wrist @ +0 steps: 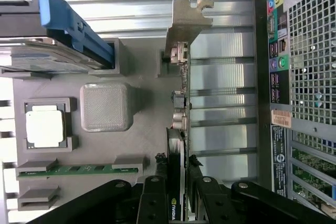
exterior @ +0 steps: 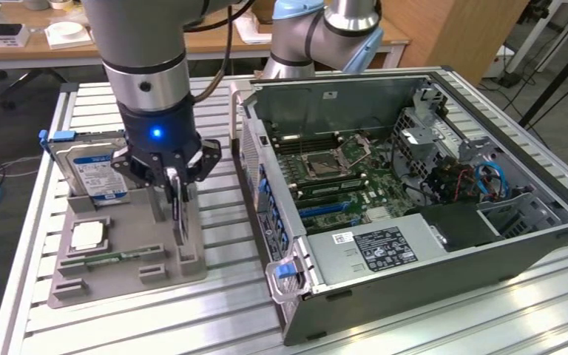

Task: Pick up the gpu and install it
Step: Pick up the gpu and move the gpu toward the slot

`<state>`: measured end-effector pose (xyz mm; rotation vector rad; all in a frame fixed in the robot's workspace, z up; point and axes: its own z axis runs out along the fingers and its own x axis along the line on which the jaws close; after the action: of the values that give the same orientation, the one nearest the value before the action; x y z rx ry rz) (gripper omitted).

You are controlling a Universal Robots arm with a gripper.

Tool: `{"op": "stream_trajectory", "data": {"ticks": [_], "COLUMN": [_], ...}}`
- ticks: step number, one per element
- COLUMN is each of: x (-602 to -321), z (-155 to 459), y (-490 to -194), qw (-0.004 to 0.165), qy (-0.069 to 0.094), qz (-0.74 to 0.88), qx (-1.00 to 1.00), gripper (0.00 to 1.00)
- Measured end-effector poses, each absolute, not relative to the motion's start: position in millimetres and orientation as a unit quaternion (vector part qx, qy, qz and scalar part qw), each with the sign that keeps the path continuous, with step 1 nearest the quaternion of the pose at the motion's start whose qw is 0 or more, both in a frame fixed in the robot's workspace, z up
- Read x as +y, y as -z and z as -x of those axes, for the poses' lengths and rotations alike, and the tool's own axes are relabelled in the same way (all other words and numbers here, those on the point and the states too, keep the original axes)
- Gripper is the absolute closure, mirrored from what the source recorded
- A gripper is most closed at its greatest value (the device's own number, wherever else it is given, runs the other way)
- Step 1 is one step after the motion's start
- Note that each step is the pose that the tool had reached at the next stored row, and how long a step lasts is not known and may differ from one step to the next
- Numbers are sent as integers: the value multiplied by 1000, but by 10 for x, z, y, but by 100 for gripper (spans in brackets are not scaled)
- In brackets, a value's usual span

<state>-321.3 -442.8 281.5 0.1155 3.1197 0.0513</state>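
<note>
Wrist view looks along the thin edge of the gpu point(wrist: 181, 103). It stands upright on its long edge, at the side of the grey holder point(wrist: 142, 72) that faces the computer case point(wrist: 299, 51). The gripper point(wrist: 178, 187) pinches the card on both flat faces, at the end opposite to the silver bracket point(wrist: 188, 24). I cannot tell if the card is already out of its slot.

I judge the card to be light and stiff, but fragile. Small connectors stick out of it, so the bare flat faces look the safe place for a grip, and the smooth bracket looks slippery.

On the exterior view's left, the hard drive point(exterior: 92, 166) stands just beside the gripper. The processor point(exterior: 86, 235) and the memory stick point(exterior: 126, 255) lie nearer in the holder. On the exterior view's right, the case's wall point(exterior: 264, 185) rises between the card and the motherboard point(exterior: 333, 170).
</note>
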Motion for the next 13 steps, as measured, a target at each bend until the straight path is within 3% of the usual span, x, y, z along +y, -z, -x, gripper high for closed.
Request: {"op": "stream_trajectory", "data": {"ticks": [13], "x": [-4428], "z": [3213], "y": [-2828], "qw": [10], "qy": [-16], "qz": [-37], "qx": [999], "gripper": [74]}}
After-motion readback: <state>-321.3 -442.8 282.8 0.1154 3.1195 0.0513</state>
